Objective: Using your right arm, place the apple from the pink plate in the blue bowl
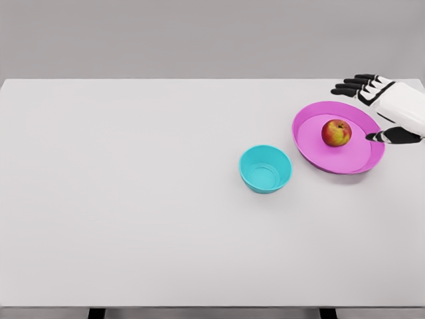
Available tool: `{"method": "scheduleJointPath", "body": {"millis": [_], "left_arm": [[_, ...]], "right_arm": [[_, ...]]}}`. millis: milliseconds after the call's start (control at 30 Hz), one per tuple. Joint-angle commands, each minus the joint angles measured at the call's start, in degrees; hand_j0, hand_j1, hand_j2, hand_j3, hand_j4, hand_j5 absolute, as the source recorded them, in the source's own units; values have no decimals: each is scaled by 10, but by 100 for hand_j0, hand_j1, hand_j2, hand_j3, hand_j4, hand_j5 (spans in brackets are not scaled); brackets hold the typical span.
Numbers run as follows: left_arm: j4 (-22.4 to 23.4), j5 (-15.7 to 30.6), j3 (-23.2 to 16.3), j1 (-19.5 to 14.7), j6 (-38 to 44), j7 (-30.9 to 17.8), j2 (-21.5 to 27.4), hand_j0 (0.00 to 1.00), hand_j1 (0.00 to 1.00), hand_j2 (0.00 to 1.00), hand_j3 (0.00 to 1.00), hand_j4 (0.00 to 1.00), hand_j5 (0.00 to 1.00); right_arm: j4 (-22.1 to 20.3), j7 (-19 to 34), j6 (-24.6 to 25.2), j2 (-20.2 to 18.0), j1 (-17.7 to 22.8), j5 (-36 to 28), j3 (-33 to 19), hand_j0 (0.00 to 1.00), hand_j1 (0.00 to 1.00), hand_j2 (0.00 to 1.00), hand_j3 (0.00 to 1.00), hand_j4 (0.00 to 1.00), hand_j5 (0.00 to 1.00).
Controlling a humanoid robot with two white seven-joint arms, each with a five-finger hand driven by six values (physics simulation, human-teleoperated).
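Apple [337, 133] is sitting upright on the pink plate [312, 139], a bit right of the plate's middle, red and yellow skin, short stem pointing up. Nothing is touching the apple. Right hand [388, 106] is coming in from the right edge and hanging over the plate's far right rim, white palm, black fingers. Its fingers [352, 85] are spreading wide and pointing left, beyond the plate's far rim, gripping nothing. Thumb [392, 137] is sticking out low over the plate's right side, tip aiming at the apple and near it but apart, a strip of pink showing between them. Blue bowl [265, 169] is standing upright to the left of the plate and slightly nearer the camera, just beside the plate's left rim with a thin gap, not touching. Bowl is showing only its own teal inside. Both dishes are resting on the white table [119, 199], which is stretching far to the left of the plate. Two dark table legs are peeking out below the table's near edge.
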Motion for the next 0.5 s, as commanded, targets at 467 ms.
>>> {"method": "scheduleJointPath", "body": {"millis": [467], "left_arm": [[0,0,0,-1,0,0,0,100,100,100,100,100,100]], "right_arm": [[120,267,0,32,-106,-6,15,100,100,100,100,100,100]]}}
